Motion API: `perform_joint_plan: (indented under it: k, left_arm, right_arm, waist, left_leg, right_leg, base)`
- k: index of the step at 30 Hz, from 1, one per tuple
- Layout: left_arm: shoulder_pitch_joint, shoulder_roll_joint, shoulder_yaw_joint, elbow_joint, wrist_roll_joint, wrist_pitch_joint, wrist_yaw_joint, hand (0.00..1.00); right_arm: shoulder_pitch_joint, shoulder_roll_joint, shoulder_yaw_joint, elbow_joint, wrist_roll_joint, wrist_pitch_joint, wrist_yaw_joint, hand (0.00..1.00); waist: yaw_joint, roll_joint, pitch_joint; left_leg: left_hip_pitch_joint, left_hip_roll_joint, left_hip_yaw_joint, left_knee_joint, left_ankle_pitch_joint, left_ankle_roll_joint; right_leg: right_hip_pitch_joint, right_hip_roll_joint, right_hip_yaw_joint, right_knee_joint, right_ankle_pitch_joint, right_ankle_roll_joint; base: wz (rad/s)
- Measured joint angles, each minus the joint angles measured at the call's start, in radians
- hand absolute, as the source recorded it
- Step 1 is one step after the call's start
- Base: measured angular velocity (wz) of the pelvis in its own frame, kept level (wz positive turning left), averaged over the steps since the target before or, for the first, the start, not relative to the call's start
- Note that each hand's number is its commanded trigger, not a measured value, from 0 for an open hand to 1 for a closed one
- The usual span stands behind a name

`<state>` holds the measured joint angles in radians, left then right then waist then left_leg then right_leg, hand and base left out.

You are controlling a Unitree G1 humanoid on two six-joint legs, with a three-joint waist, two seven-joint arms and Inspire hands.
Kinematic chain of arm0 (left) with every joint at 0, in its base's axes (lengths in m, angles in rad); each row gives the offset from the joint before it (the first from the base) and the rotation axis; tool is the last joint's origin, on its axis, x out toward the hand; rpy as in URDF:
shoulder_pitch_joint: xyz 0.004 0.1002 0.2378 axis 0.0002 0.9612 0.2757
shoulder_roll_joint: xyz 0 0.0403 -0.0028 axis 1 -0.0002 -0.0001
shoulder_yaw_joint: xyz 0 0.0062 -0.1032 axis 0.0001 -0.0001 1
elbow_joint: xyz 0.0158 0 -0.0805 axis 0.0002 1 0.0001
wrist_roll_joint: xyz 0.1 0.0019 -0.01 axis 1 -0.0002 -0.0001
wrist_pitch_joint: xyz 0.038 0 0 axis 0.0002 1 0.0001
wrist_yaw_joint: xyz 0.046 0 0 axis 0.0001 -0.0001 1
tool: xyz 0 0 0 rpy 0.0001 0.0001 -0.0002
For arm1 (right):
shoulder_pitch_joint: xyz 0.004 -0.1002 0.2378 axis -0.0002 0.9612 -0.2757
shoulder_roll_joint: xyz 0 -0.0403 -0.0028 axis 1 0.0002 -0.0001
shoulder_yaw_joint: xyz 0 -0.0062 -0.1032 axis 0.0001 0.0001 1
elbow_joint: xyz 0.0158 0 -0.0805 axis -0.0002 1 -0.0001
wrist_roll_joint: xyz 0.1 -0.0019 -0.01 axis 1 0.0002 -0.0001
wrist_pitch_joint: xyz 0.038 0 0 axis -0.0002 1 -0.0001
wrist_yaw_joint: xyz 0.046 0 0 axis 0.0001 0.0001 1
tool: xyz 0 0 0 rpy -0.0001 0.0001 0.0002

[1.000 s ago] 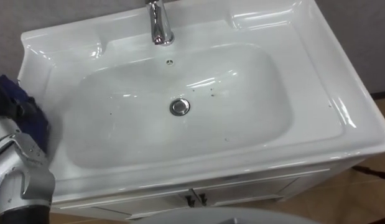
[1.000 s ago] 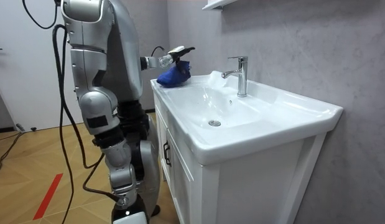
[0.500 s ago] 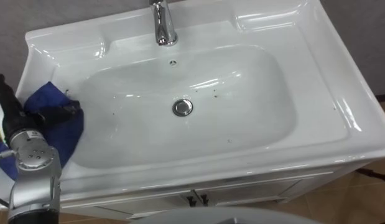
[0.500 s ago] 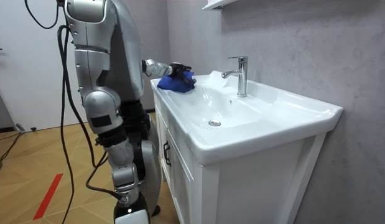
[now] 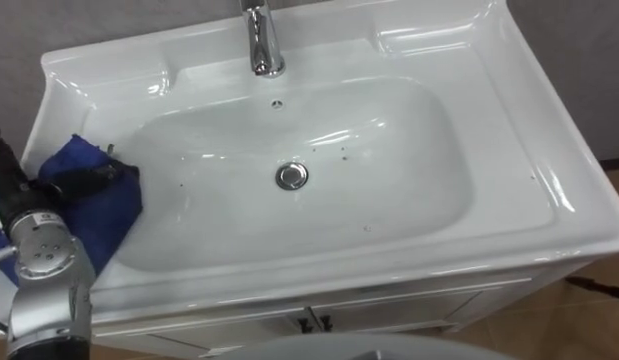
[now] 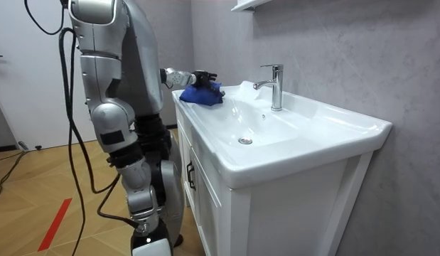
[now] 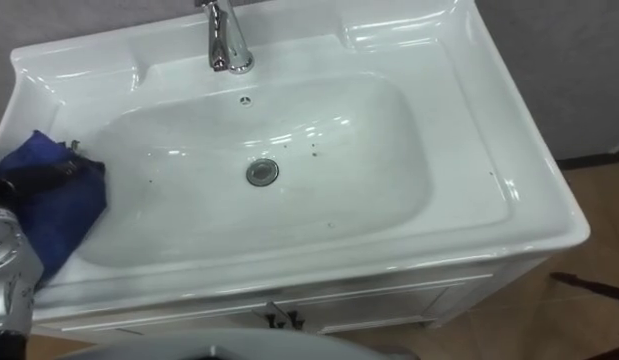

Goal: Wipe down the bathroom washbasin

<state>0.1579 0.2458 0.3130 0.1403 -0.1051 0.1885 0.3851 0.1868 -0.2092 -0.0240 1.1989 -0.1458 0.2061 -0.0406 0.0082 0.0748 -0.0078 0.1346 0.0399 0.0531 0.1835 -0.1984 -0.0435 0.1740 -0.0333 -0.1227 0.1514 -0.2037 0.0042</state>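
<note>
Currently, the robot stands at the front of a white cabinet [image 6: 276, 206] that carries a rectangular white glazed ceramic basin [image 5: 549, 190]. It faces the grey wall [image 6: 347, 57] behind the basin.

Left hand [image 5: 84, 178]: it reaches in from the lower left to the basin's left edge. The dark fingers [image 7: 49, 168] are open and rest on top of a crumpled dark blue cloth [image 5: 104, 215], without gripping the fabric.

Cloth: it lies on the left rim and drapes over the inner slope of the bowl, touching the ceramic. Its lower part spreads towards the front rim. In the room view it sits at the far end of the basin, directly under the hand.

Fittings: an upright chrome tap [image 5: 261, 40] stands at the middle of the back ledge. A small round overflow hole [image 5: 277, 102] lies just in front of it, on the bowl's back wall. A round chrome drain [image 5: 292, 176] sits at the bowl's centre, well apart from the cloth.

Surface condition: several small dark specks [image 5: 341, 152] show on the bowl floor to the right of the drain, with one more nearer the front wall. The glaze is glossy and carries bright reflections.

Surroundings: dark door handles [image 5: 311, 322] sit on the cabinet front below the rim. The wooden floor [image 6: 35, 185] bears a red strip [image 6: 56, 220].
</note>
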Motion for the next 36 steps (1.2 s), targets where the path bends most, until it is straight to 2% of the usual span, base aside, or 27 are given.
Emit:
perform_joint_plan:
  k: [5,8,10,12,18,23,27,33,36]
  left_arm:
    - [-0.018,0.012,0.008,-0.009,0.055,0.000,0.043,0.00]
    - [-0.030,0.012,0.025,-0.038,0.088,-0.001,0.071,0.00]
    - [-0.061,0.013,0.047,-0.045,0.118,-0.007,0.094,0.00]
    - [-0.068,0.016,0.054,-0.072,0.120,-0.008,0.118,0.00]
    - [-0.071,0.017,0.061,-0.164,0.158,-0.047,0.153,0.00]
    - [-0.072,0.017,0.061,-0.169,0.179,-0.049,0.161,0.00]
    - [-0.078,0.017,0.078,-0.169,0.177,-0.081,0.213,0.00]
    - [-0.078,0.017,0.094,-0.156,0.176,-0.108,0.292,0.00]
    - [-0.075,0.017,0.121,-0.147,0.175,-0.120,0.313,0.00]
  right_arm:
    - [-0.002,0.001,-0.005,0.004,0.002,-0.010,-0.002,0.00]
    - [-0.005,0.009,-0.026,0.010,-0.001,-0.015,-0.005,0.00]
    - [-0.008,0.015,-0.041,0.021,-0.004,-0.024,-0.005,0.00]
    - [-0.011,0.016,-0.040,0.033,-0.005,-0.033,-0.004,0.00]
    - [-0.007,0.017,-0.040,0.046,-0.020,-0.039,0.002,0.00]
    - [-0.009,0.017,-0.039,0.047,-0.007,-0.043,0.002,0.00]
    - [-0.009,0.015,-0.040,0.049,-0.007,-0.053,-0.001,0.00]
    - [-0.009,0.015,-0.039,0.056,-0.008,-0.066,-0.020,0.00]
    - [-0.001,0.015,-0.040,0.066,-0.007,-0.077,-0.034,0.00]
  waist:
    - [0.000,-0.002,0.0011]
    - [-0.002,-0.001,0.0057]
    - [-0.004,0.003,0.0120]
    - [-0.004,0.004,0.0133]
    - [-0.007,0.005,0.0135]
    - [-0.011,0.007,0.0121]
    - [-0.004,0.006,0.0114]
    - [0.002,0.017,0.0106]
    - [0.020,0.018,0.0090]
  left_leg:
    - [-0.001,0.000,-0.004,0.001,0.000,0.000]
    - [-0.005,0.000,-0.012,0.005,0.000,0.000]
    - [-0.008,0.000,-0.016,0.006,0.000,0.000]
    - [-0.009,0.000,-0.016,0.007,0.000,0.000]
    - [-0.010,0.000,-0.016,0.006,0.000,0.000]
    - [-0.007,0.000,-0.012,0.004,0.000,0.000]
    - [-0.004,0.000,-0.007,0.003,0.000,0.000]
    - [-0.002,0.000,-0.005,0.003,0.000,0.000]
    - [0.003,0.000,-0.002,-0.001,0.000,0.000]
  right_leg:
    - [0.002,0.000,-0.005,0.003,0.000,0.000]
    - [0.002,0.000,-0.012,0.001,0.000,0.000]
    - [0.000,0.000,-0.017,0.000,-0.001,-0.001]
    - [0.000,0.000,-0.017,0.000,-0.002,-0.001]
    - [0.000,0.000,-0.019,0.000,-0.002,-0.001]
    - [0.001,-0.001,-0.017,-0.001,-0.002,-0.002]
    - [0.001,-0.001,-0.010,0.000,-0.002,-0.002]
    - [0.000,-0.001,-0.007,0.000,-0.003,-0.002]
    - [0.000,0.001,0.007,0.001,-0.003,-0.002]
  base:
    - [0.03]
    - [0.07]
    - [0.07]
    - [0.00]
    - [0.00]
    - [0.00]
    - [-0.04]
    - [-0.01]
    - [-0.08]
